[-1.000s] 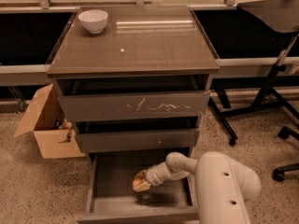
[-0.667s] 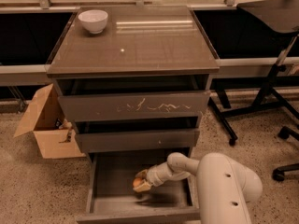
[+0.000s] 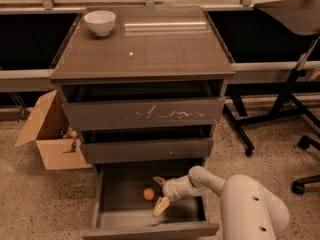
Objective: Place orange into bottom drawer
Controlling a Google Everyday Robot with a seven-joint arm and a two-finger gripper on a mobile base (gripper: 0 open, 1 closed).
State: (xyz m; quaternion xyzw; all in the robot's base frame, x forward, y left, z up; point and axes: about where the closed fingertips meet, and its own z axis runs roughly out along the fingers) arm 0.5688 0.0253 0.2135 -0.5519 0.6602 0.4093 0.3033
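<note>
Orange [image 3: 148, 194] sits approx. mid bottom drawer [image 3: 120, 204], w/ room to all walls, just beside spread pincer [image 3: 160, 194].

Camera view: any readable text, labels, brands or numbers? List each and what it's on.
No readable text anywhere in this view.
Top drawer front: pale marks are scratches, not lettering.
Cardboard box: no print legible.
Gripper, jaws open, in the bottom drawer beside the orange: no markings visible.

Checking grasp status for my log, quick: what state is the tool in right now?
Tool: open, holding nothing, down inside the bottom drawer, right beside the orange lying on the drawer floor.
</note>
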